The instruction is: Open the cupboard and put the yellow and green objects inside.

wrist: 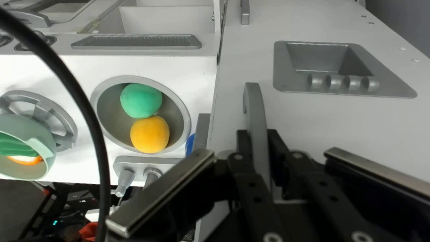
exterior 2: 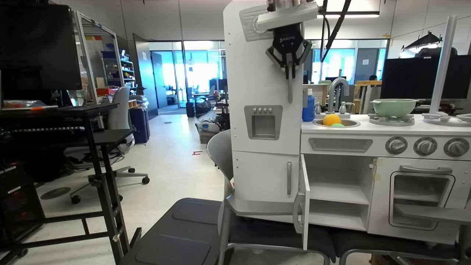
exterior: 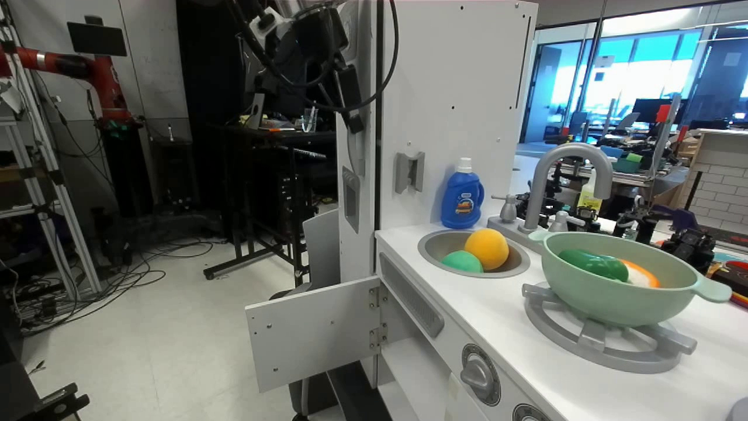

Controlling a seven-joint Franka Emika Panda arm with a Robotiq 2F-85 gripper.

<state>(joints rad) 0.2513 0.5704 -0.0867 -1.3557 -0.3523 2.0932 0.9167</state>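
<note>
The tall white cupboard (exterior 2: 257, 84) has a round-topped upper door, which looks closed, so its inside is hidden. My gripper (wrist: 258, 132) is shut on the upright grey door handle (wrist: 253, 104), with one black finger on each side of it. In an exterior view the same gripper (exterior 2: 290, 70) points down at the handle (exterior 2: 290, 92), whose lower part shows beneath the fingertips. The round yellow object (wrist: 149, 134) and the round green object (wrist: 141, 101) lie touching in the grey sink basin. Both also show in the exterior views, the green one (exterior: 463, 261) partly behind the rim.
A blue bottle (exterior: 462, 196) stands beside the cupboard's side wall. The faucet (exterior: 570, 158) rises behind the sink (exterior: 432, 248). A pale green bowl (exterior: 619, 301) holding toy food sits on the burner. Under the counter, a low door (exterior: 315, 333) hangs swung out. A chair (exterior 2: 265, 208) stands in front.
</note>
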